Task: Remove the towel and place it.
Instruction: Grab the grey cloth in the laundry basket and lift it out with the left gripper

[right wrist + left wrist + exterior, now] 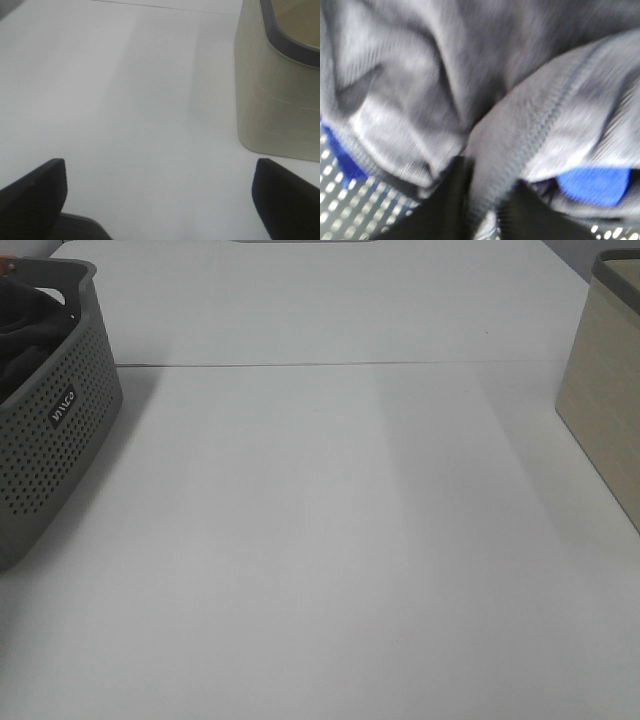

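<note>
Left pincer point(487, 187) is pinching a hemmed fold of the towel point(420, 75), which is lying in the perforated basket point(60, 430) at the desk's point(320, 540) left edge. Bite looks shallow, so I'd be lifting straight and high, leaving the blue cloth point(592, 185) behind. Right pincer point(160, 172) is hanging wide open.

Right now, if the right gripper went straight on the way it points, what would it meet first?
Probably the white table: the right gripper points over bare surface. The beige bin stands off to the side, though depth is unclear.
</note>
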`<state>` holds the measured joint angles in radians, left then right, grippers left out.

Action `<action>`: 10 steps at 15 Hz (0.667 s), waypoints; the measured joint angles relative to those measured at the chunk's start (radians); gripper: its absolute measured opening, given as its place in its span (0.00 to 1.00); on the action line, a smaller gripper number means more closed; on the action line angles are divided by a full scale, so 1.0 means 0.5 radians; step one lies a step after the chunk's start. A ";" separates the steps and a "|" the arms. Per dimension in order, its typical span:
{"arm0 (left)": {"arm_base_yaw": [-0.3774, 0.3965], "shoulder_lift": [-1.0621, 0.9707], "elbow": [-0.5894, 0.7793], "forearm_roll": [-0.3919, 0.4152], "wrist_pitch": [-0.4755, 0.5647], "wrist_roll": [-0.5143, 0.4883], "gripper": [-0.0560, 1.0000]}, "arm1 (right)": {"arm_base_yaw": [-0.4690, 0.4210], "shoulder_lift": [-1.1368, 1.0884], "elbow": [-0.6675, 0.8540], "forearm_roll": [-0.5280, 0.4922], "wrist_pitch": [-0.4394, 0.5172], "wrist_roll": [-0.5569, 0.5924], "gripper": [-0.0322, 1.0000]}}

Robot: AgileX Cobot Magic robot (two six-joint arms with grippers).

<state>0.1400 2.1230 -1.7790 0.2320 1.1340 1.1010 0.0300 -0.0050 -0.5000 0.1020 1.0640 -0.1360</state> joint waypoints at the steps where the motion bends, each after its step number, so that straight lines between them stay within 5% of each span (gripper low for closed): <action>1: 0.000 0.000 0.000 0.042 0.002 0.000 0.10 | 0.000 0.000 0.000 0.000 0.000 0.000 0.96; 6: -0.060 -0.098 0.000 0.058 0.032 -0.008 0.05 | 0.000 0.000 0.000 0.000 0.000 0.000 0.96; 10: -0.238 -0.562 0.000 -0.064 0.096 -0.140 0.05 | 0.000 0.000 0.000 0.000 0.000 0.000 0.96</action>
<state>0.0210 1.8420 -1.7790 0.2000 1.1820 1.0310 0.0300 -0.0050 -0.5000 0.1020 1.0640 -0.1360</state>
